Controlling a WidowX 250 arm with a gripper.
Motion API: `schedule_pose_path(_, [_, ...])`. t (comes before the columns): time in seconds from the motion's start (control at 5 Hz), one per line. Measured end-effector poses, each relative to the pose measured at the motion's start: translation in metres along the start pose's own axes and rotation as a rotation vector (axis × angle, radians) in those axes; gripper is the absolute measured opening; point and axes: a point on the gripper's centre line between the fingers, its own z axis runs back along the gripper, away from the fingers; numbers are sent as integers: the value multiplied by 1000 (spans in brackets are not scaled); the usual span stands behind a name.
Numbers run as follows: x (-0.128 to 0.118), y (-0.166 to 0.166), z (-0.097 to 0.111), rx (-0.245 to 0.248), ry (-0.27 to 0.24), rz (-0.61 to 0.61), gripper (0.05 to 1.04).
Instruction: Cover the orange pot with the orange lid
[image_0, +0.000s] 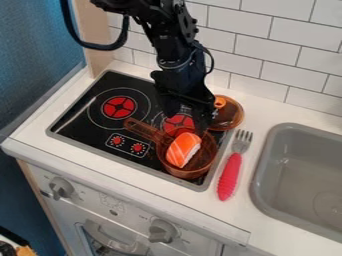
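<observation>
My gripper (189, 116) hangs over the back right part of the stove, behind the pot, with its fingers apart and nothing visible between them. The see-through orange pot (209, 152) stands at the stove's front right, its handle pointing to the back left. Inside it lies an orange-and-white salmon sushi piece (183, 149). Just right of the gripper, the orange lid (230, 116) with its small knob rests by the stove's back right edge, behind the pot. The gripper's right side hides part of the lid's left edge.
The black stove top (85, 120) has red burner prints. A fork with a pink handle (229, 177) lies on the white counter, right of the pot. The grey sink (265, 165) is farther right, and a tiled wall (254, 47) stands behind.
</observation>
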Motion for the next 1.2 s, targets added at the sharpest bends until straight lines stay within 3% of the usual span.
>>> schedule_pose_path(0.2, [-7, -1, -10, -13, 42, 11, 1003])
schedule_pose_path(0.4, [2, 2, -14, -28, 88, 18, 1003])
schedule_pose_path(0.6, [14, 4, -15, 7, 127, 1, 1003])
schedule_pose_path(0.8, [28, 6, -25, 11, 140, 36, 1003])
schedule_pose_path(1.0, [44, 9, -34, 56, 155, 46, 1003])
schedule_pose_path(1.2, [59, 11, -42, 56, 143, 28, 1003])
